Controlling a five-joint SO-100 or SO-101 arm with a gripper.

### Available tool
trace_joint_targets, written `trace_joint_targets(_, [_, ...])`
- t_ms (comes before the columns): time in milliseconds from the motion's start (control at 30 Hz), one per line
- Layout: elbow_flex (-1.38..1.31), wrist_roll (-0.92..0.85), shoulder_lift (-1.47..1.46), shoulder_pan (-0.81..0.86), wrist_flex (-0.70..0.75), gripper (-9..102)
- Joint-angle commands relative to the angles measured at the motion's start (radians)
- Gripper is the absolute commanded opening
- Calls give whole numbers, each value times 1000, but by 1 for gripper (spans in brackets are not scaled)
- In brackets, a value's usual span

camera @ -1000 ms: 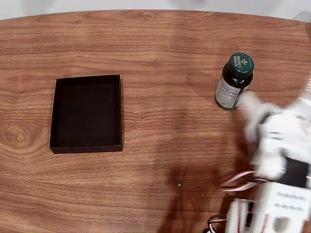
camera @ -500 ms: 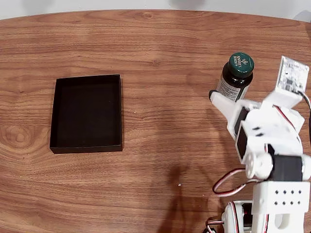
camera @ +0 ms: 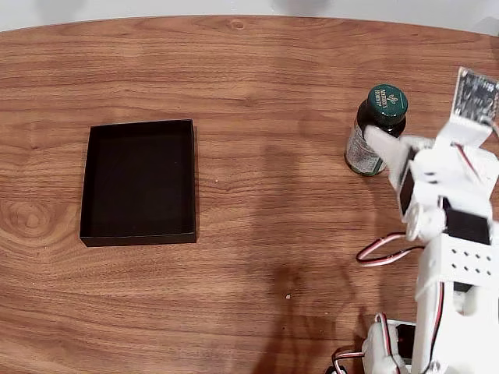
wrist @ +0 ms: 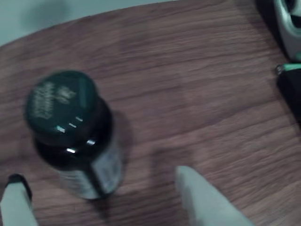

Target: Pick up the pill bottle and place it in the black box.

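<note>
The pill bottle (camera: 373, 125), dark glass with a green cap and a pale label, stands upright at the right of the wooden table. In the fixed view my gripper (camera: 394, 142) is right beside it, and one white finger (camera: 380, 142) crosses the bottle's lower right side. The wrist view looks down on the pill bottle (wrist: 70, 132), which stands near the left fingertip and just beyond the open gripper (wrist: 108, 207). Nothing is held between the fingers. Far to the left in the fixed view lies the black box (camera: 87, 183), which has nothing in it.
My arm's base and red-and-white cables (camera: 390, 253) fill the lower right of the fixed view. The table's far edge (camera: 234, 17) runs along the top. A white and dark object with a green wire (wrist: 288, 68) sits at the wrist view's right edge.
The arm has swung toward the bottle. Its finger, across the bottle's lower end before, now overlaps the bottle's side. Bottle and box have not moved.
</note>
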Motion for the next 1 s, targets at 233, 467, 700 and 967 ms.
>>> trace_joint_targets(233, [52,35,-195,-61,-383,40])
trace_joint_targets(467, [31,6,-399,-66,-565,40])
trace_joint_targets(700, [-31,-21,-569,-57,-680,39])
trace_joint_targets(967, [-129,-52,-730,-66,-784,38])
